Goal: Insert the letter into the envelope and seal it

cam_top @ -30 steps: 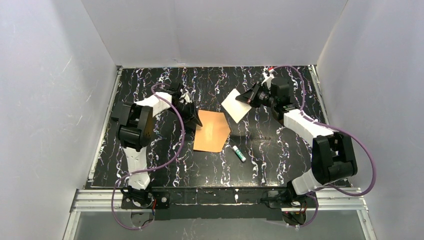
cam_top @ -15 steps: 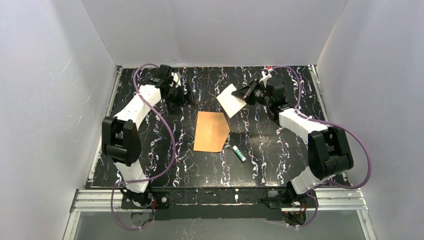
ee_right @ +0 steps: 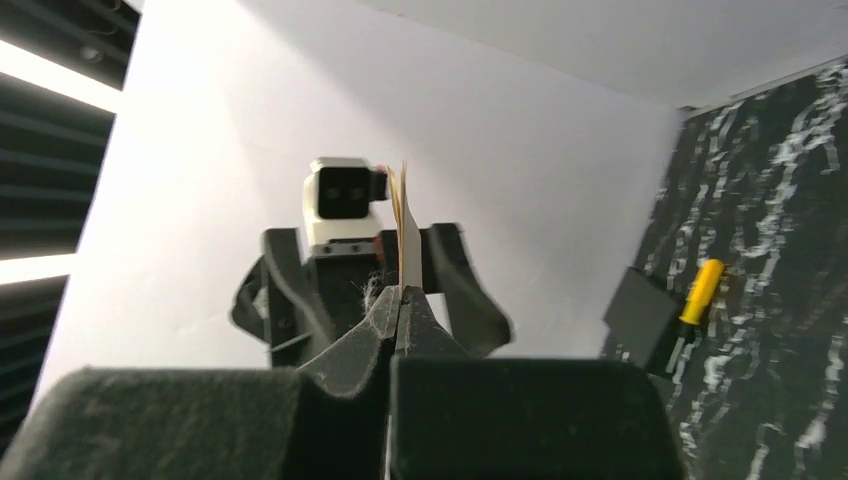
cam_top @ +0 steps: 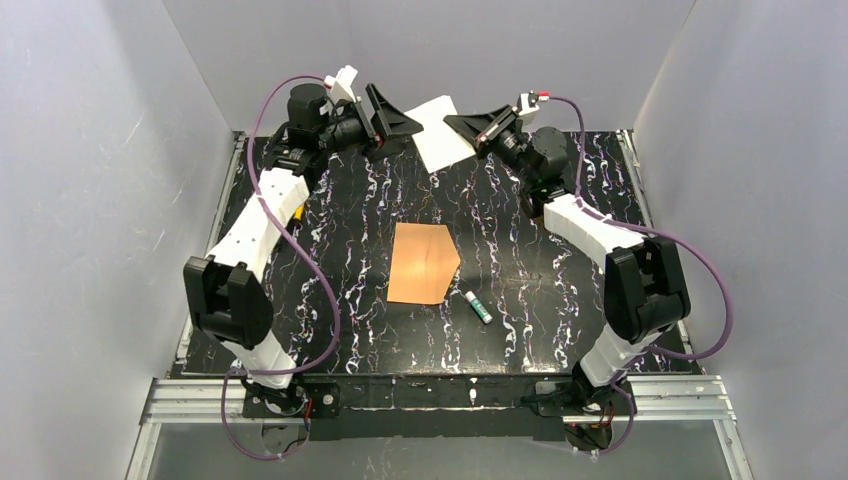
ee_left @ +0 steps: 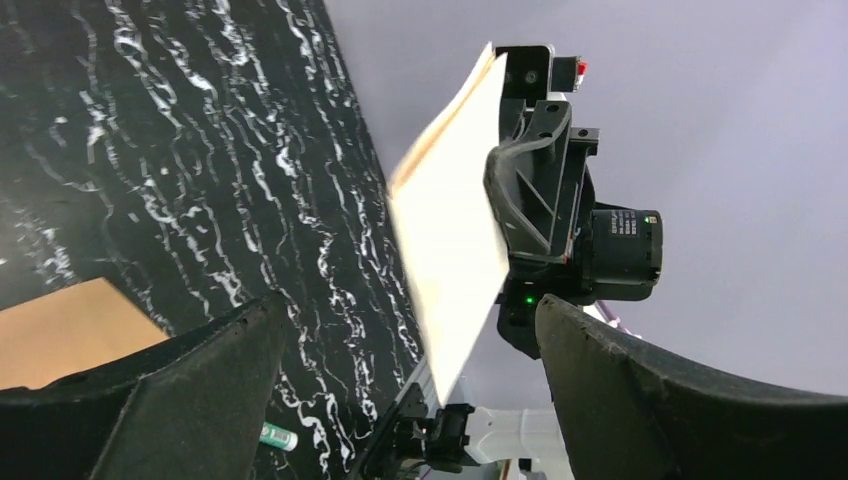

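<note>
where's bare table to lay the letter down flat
Bare table left of the envelope, over to the left arm; another wide patch right of the glue stick, up to the right arm; a strip in front of both. Crowded at the back centre, where the left fingers and right fingers face each other at the letter.

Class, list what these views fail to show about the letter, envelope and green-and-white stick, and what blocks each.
Printed face of the letter: top view shows a pale side only, right wrist its edge, left wrist a blur.
Flap of the envelope, open or shut: too small from above, cropped in left wrist.
Label of the stick: too small from above, half hidden by the left gripper in its wrist view.
</note>
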{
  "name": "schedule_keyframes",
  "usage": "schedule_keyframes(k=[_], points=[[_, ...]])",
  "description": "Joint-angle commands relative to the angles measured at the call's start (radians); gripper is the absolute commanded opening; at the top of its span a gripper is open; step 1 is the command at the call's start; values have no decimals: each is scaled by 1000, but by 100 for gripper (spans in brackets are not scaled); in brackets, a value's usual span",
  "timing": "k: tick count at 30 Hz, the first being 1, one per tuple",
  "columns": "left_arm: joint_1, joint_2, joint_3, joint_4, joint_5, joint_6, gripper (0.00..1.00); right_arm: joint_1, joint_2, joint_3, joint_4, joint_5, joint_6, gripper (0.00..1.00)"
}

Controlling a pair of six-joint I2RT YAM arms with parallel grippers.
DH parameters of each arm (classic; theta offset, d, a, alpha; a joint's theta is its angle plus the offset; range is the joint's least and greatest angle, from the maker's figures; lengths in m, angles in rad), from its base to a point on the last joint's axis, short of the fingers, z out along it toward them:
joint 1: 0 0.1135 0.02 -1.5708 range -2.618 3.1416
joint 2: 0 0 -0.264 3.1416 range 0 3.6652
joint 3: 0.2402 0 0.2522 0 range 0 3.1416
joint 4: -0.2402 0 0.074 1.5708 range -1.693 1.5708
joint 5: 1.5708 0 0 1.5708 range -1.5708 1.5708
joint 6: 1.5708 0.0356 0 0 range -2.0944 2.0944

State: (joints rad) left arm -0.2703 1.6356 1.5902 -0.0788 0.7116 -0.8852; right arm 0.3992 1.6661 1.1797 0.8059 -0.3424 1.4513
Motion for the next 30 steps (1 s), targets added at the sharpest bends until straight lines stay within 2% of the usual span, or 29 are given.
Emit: schedule_keyframes(k=[1, 6, 11, 14, 15, 16, 17, 18, 19, 20, 22, 26, 30], points=[[-7, 43, 25, 162, 140, -104, 86, 30, 25, 70, 83, 6, 70, 1], [0, 47, 64, 166, 156, -137, 48, 33, 41, 62, 136, 11, 112, 1], [2, 30, 67, 181, 176, -126, 20, 33, 55, 67, 135, -26, 100, 1], [9, 24, 49, 182, 189, -119, 0, 33, 67, 102, 86, -96, 22, 1], [12, 25, 47, 182, 201, -118, 0, 30, 68, 116, 62, -119, -10, 4], [14, 28, 47, 182, 219, -114, 0, 27, 67, 126, 44, -141, -45, 13], [16, 30, 49, 182, 237, -108, 0, 25, 63, 133, 23, -163, -79, 28], [18, 32, 50, 182, 256, -99, 0, 22, 57, 138, 7, -183, -115, 49], [21, 32, 50, 182, 284, -94, 0, 17, 51, 143, 6, -210, -151, 61], [23, 34, 54, 182, 306, -90, 0, 13, 46, 146, 5, -249, -190, 68], [25, 41, 64, 181, 359, -79, 0, 5, 48, 160, 24, -350, -244, 70], [23, 43, 78, 181, 452, -52, 0, 0, 88, 196, 112, -564, -207, 61], [24, 40, 82, 182, 507, -25, 0, 1, 92, 217, 153, -648, -171, 50]])
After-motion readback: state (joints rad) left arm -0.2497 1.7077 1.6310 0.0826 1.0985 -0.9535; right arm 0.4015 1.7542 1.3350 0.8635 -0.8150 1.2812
